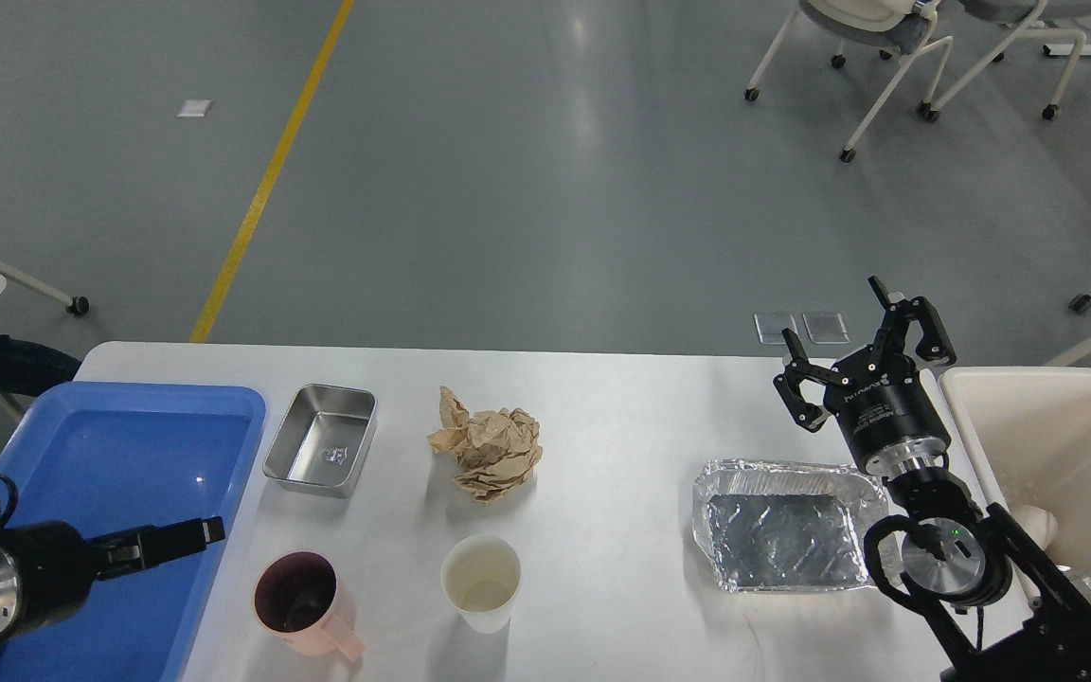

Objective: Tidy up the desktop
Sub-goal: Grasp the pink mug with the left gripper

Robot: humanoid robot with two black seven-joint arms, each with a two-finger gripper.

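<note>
The white desktop carries a steel tray, a crumpled ball of brown paper, a pink mug, a white paper cup and a foil tray. My right gripper is open and empty, raised above the table's far right, just behind the foil tray. My left gripper hovers over the blue tray's right edge, left of the pink mug; its fingers are seen side-on and I cannot tell them apart.
A blue plastic tray lies at the table's left end. A cream-white bin stands at the right edge, beside my right arm. Wheeled chairs stand on the grey floor behind the table.
</note>
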